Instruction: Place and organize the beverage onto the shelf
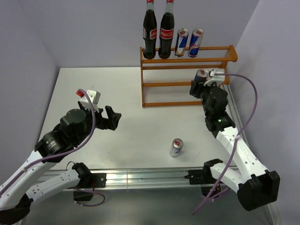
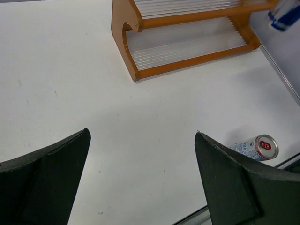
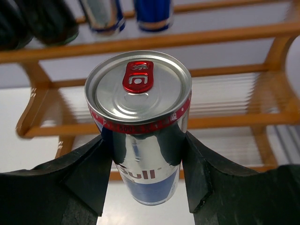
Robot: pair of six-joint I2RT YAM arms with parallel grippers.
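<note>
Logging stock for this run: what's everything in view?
cola bottles: two, dark, red labels, top tier of shelf, left
shelf cans: two, blue-silver, top tier, right of bottles
held can: one, blue-silver, near shelf's right end
loose can: one, silver, near edge of table
shelf: one, orange-brown, table's far right
table: one, white
left gripper: black, open, empty, over table
right gripper: black, shut on held can

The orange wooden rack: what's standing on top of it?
Two dark cola bottles with red caps and two slim blue-and-silver cans. The right gripper, holding a third can, hides part of the rack's lower tiers.
</note>
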